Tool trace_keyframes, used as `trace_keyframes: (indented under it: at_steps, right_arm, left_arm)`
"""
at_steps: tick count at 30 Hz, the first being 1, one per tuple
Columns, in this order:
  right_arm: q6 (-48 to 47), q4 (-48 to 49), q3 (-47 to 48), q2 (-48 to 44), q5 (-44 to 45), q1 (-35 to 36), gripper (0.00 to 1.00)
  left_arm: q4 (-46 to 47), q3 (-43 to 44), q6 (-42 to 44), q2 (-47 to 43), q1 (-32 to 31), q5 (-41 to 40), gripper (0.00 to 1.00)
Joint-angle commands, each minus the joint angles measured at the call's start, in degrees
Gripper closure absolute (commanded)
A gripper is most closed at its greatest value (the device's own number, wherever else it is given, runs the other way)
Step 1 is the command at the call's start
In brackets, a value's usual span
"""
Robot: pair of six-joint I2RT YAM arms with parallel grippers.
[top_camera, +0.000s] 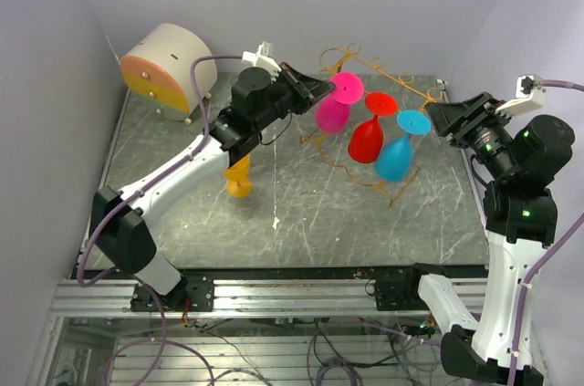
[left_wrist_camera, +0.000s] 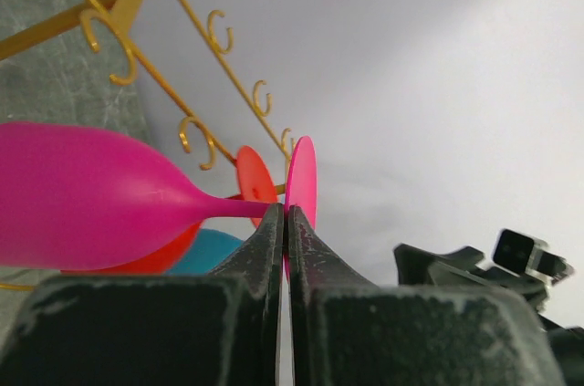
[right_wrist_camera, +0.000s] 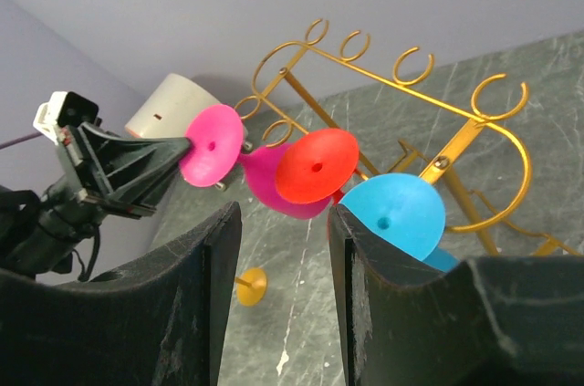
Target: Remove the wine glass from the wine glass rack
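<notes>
The gold wire wine glass rack [top_camera: 388, 85] stands at the back middle of the table. A pink wine glass [top_camera: 336, 103], a red one [top_camera: 369, 133] and a blue one [top_camera: 400, 151] hang from it, feet up. My left gripper [top_camera: 319, 89] is shut on the pink glass's stem just below its foot [left_wrist_camera: 301, 181]; the bowl [left_wrist_camera: 82, 194] shows at the left. My right gripper [top_camera: 440, 117] is open and empty, just right of the blue glass's foot [right_wrist_camera: 397, 213]. The rack also shows in the right wrist view [right_wrist_camera: 456, 121].
A yellow wine glass [top_camera: 238, 176] stands on the table under my left arm. A round cream-and-orange drawer box [top_camera: 167, 69] stands at the back left. Walls close in the table on three sides.
</notes>
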Motion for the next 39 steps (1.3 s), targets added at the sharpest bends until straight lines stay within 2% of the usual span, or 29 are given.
trace_keyframes:
  at_steps: [1,7,12,17,19,21,25,30,35,39]
  right_arm:
    - [-0.1,1.1,1.9,0.2,-2.2,-0.4,0.57]
    - [0.5,2.0,1.4,1.2,-6.1,-0.4,0.57]
    - [3.0,7.4,-0.7,2.7,-16.1,-0.4,0.57]
    - [14.5,24.3,-6.5,4.4,-33.7,0.4,0.56]
    - [20.9,32.2,-8.9,4.6,-36.6,1.7,0.55]
    - [23.4,35.9,-8.9,5.1,-37.9,3.3,0.52]
    - [27.1,42.5,-9.0,6.9,-37.6,10.9,0.46]
    - [26.3,50.0,-9.3,11.5,-33.5,28.8,0.38]
    - [26.1,56.9,-8.6,17.3,-30.6,41.5,0.37]
    - [23.2,56.0,-6.0,20.3,-27.4,47.5,0.37]
  left_arm:
    - [3.1,-2.9,-1.1,-5.1,0.1,-1.6,0.93]
    - [4.0,-9.1,-2.6,-11.4,0.1,-1.6,0.93]
    - [6.5,-17.1,-4.7,-21.8,0.1,-1.6,0.93]
    - [3.7,-23.2,-4.4,-34.4,-0.5,-2.3,0.93]
    - [1.8,-24.7,-3.5,-40.0,-0.5,-2.8,0.93]
    - [-0.2,-25.6,-2.6,-45.5,-0.5,-2.7,0.93]
    - [-2.1,-27.8,-2.8,-55.2,-0.5,-1.7,0.93]
    - [-8.5,-27.0,-1.7,-64.8,-0.5,-0.6,0.93]
    - [-18.2,-21.0,0.6,-69.7,-0.4,-1.8,0.93]
    - [-23.4,-17.1,1.3,-72.1,-0.4,-3.4,0.93]
